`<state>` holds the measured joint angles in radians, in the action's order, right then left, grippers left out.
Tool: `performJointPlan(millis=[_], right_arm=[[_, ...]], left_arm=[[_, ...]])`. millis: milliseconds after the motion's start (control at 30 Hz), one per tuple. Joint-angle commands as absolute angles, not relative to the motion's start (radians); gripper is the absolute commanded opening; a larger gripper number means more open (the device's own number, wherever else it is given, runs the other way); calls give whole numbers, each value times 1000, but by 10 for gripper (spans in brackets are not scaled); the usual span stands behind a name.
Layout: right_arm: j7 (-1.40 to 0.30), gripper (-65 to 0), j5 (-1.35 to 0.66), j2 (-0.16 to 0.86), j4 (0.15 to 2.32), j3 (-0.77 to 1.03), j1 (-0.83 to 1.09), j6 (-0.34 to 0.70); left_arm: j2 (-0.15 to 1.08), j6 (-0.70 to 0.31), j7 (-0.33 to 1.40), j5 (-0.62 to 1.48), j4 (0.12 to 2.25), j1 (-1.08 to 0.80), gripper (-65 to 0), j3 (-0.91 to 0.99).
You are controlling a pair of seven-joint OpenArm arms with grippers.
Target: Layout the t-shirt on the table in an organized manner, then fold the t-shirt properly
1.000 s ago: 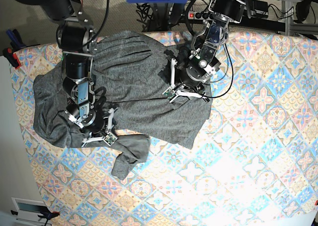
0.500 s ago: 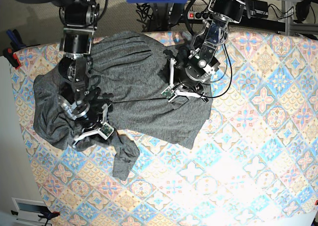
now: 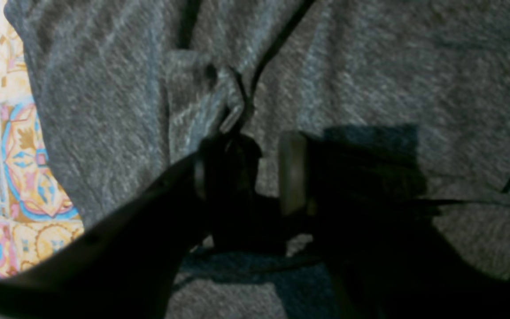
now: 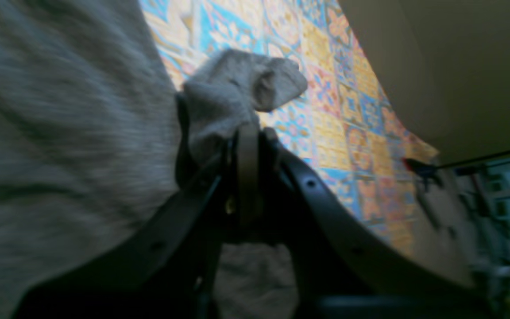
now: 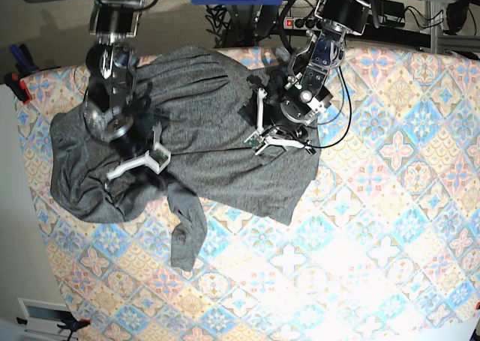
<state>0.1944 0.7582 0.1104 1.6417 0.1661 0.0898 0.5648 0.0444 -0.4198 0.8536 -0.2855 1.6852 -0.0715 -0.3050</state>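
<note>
On the right wrist view alone we see the right gripper (image 4: 248, 146) clenched on a t-shirt (image 4: 60, 133) fold; the left gripper (image 3: 248, 173) looks parted.

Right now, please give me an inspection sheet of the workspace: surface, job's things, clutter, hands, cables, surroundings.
Surface: table with pastel floral tile cloth, bare over its near and right parts.
Job's things: grey t-shirt crumpled at the far left, not spread flat; one sleeve trails toward the near side.
Clutter: nothing seen on the cloth.
Hands: right hand shut on a bunch of t-shirt fabric; left hand over the shirt, jaws apart, whether it grips fabric cannot be told.
Cables: black wires loop beside the left arm, above the shirt edge.
Surroundings: power strip and cords behind the table; floor at left.
</note>
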Motion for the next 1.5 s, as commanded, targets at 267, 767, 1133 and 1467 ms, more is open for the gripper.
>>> performJointPlan(millis=[267, 767, 1133, 1467], right_arm=[[225, -650, 700, 65, 1811, 239, 180, 547], [219, -482, 708, 33, 1781, 275, 280, 549], [217, -364, 699, 33, 1774, 283, 294, 550], [117, -364, 704, 35, 1727, 236, 185, 550]], left_arm=[[41, -418, 837, -283, 1701, -56, -442, -306], [41, -420, 837, -283, 1701, -50, -442, -306], [-1, -421, 837, -282, 1705, 24, -442, -306], [-30, -421, 785, -282, 1704, 91, -441, -306]])
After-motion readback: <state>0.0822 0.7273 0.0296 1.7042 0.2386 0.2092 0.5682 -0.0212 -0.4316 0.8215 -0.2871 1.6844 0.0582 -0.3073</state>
